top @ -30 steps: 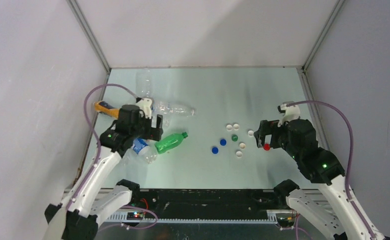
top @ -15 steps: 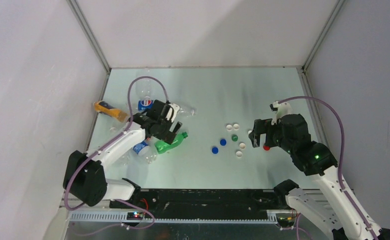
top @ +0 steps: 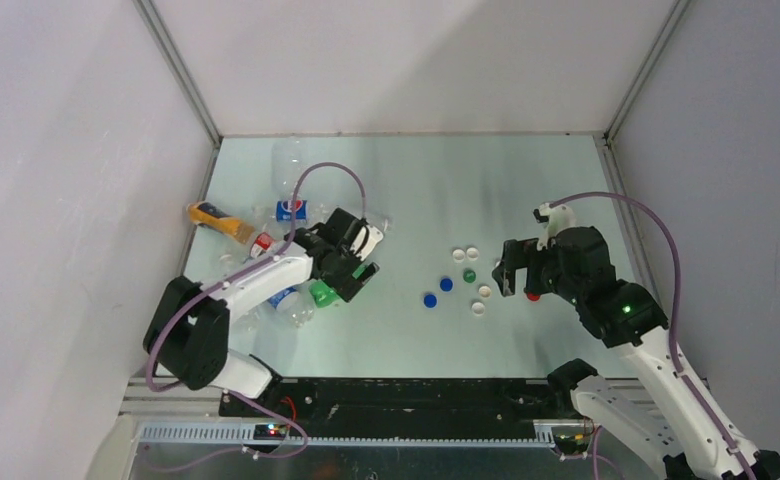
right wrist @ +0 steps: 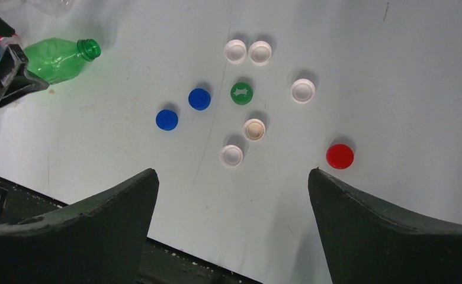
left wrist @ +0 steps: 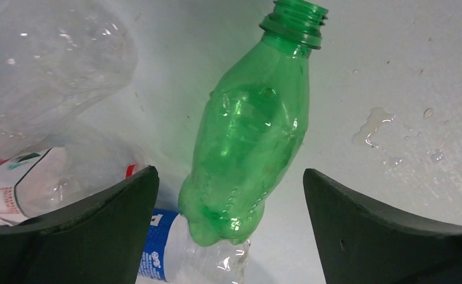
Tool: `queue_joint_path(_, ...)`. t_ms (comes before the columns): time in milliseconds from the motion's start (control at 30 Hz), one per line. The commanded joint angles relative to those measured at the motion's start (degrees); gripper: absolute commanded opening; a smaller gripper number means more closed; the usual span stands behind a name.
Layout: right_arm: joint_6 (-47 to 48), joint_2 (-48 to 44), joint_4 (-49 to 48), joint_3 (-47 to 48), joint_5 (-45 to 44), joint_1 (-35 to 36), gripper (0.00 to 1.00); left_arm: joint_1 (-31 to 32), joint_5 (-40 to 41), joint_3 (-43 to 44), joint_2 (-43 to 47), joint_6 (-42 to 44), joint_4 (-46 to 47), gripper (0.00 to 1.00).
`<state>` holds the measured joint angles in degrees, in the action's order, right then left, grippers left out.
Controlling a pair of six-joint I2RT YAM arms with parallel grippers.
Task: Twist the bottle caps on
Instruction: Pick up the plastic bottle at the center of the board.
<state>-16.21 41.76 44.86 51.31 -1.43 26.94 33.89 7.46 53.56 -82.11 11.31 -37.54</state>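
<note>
A green bottle (left wrist: 252, 130) lies uncapped on the table, its neck pointing away from the pile; it also shows in the top view (top: 323, 294) and the right wrist view (right wrist: 57, 59). My left gripper (top: 353, 266) is open just above it, one finger on each side of its base (left wrist: 230, 174), not touching. The loose caps lie mid-table: green (right wrist: 241, 93), two blue (right wrist: 199, 99), cream (right wrist: 254, 129), several white (right wrist: 231, 155), red (right wrist: 340, 156). My right gripper (top: 514, 275) is open and empty above them (right wrist: 233, 174).
A pile of bottles lies at the left: orange-yellow (top: 216, 218), clear with blue label (top: 288, 210), a clear one behind (top: 291, 160), one with red label (left wrist: 21, 183), one with blue label under the green bottle's base (left wrist: 175, 254). Enclosure walls stand around the table.
My left gripper has swung right from over the bottle pile to over the green bottle, still open. My right gripper has shifted slightly left above the caps.
</note>
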Motion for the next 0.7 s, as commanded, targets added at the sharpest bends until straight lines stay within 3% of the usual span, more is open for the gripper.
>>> queue_joint_path(0,-0.7,1.1,-2.8,-0.4,1.6,-0.3,0.99,1.1,2.1,-1.0,-1.5,2.2,1.7,0.97)
queue_joint_path(367,-0.9,2.1,-4.0,-1.7,2.7,-0.7,0.99,2.7,3.0,-3.6,-5.4,3.3,2.9,0.90)
queue_joint_path(667,-5.2,2.3,-4.3,-1.9,1.5,-2.5,0.99,4.4,2.2,-4.2,-1.9,2.8,3.4,0.66)
